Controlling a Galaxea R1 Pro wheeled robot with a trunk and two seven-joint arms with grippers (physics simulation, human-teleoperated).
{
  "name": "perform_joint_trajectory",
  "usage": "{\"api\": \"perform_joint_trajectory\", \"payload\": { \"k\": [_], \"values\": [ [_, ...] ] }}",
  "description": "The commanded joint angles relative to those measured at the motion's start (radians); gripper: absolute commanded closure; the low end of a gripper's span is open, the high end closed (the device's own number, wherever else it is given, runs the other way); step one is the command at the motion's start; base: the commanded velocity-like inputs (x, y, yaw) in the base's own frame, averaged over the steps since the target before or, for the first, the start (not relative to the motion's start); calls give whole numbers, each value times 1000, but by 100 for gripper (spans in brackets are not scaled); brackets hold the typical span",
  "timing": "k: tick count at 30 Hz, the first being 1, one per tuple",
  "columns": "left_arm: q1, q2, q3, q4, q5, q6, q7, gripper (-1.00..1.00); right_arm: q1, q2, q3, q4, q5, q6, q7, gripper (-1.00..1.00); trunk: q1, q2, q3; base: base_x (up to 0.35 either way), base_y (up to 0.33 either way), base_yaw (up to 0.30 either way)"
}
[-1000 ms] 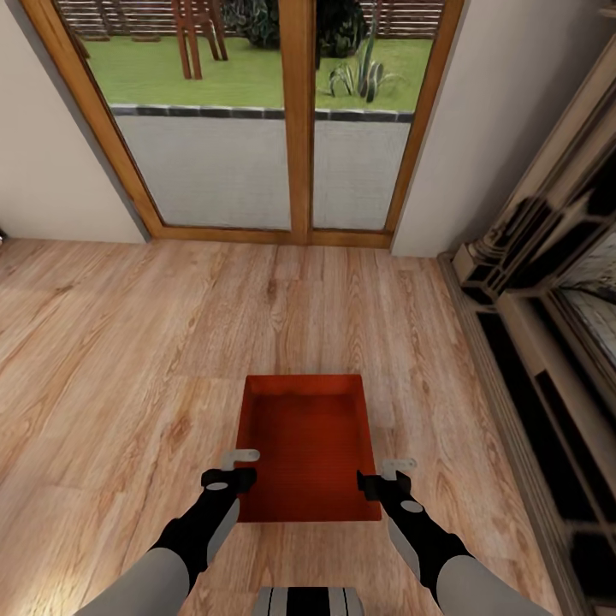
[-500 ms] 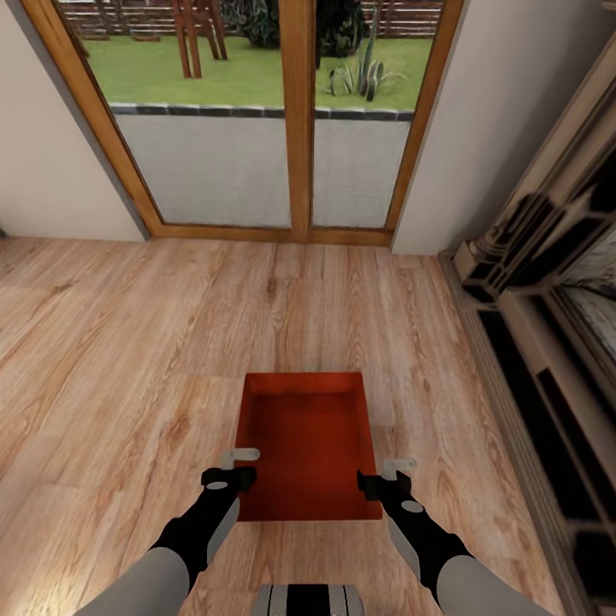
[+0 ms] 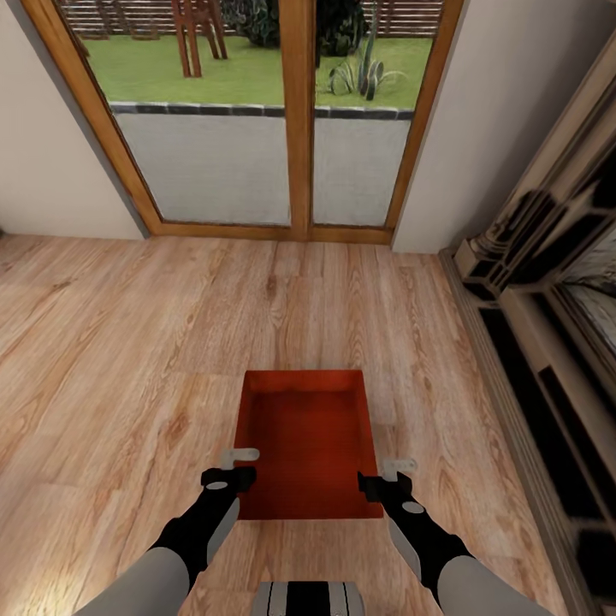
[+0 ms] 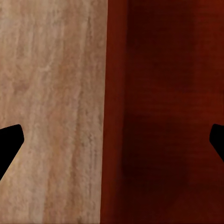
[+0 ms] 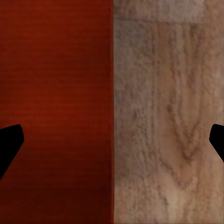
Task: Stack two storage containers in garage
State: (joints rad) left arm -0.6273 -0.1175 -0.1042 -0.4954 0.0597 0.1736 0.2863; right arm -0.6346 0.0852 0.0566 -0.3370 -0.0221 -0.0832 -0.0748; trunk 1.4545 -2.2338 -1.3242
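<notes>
Seen from the head camera in the living room: pale wall and light wood-plank flooring [image 3: 111, 342] at far left, wood-framed glass doors [image 3: 295, 120] at the back giving onto grass and garden furniture. Nearer, left gripper [image 3: 244, 455] hanging over the left wall of a red-orange storage container [image 3: 310, 441], fingers spread wide, one finger outside over the planks and the other over the bin's interior, as seen in the left wrist view, where the container wall [image 4: 114, 112] runs between the two dark fingertips [image 4: 9, 142]. Lidless bin resting flat on the planks, centred just ahead of the robot's trunk, long side running away towards the doors. Right gripper [image 3: 395, 466] likewise straddling the opposite wall, jaws wide apart and closed on nothing; right wrist view splitting into red bin floor [image 5: 56, 112] and wood grain [image 5: 168, 121] between its fingertips [image 5: 9, 142]. At far right, dark ornate fireplace mantel [image 3: 547, 291] along the wall, well apart from the bin
</notes>
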Motion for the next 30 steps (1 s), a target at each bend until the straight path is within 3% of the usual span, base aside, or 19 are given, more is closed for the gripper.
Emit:
{"api": "perform_joint_trajectory", "payload": {
  "k": [1,13,17,30],
  "values": [
    [0,1,-8,-2,6,6,8,-100,-1,-1,6,1,-2,-3,-7,-100,0,0,-1,0,0,0],
    [0,4,-7,-1,6,6,9,-100,-1,-1,6,1,-1,-3,-7,-100,0,0,-1,0,0,0],
    [0,4,-8,3,5,6,10,-100,-1,-1,6,1,-1,-3,-7,-100,15,-28,-13,0,0,0],
    [0,10,-9,7,6,8,10,-100,-1,-2,6,1,-1,-3,-7,-100,19,-35,-16,0,0,0]
  ]
}}
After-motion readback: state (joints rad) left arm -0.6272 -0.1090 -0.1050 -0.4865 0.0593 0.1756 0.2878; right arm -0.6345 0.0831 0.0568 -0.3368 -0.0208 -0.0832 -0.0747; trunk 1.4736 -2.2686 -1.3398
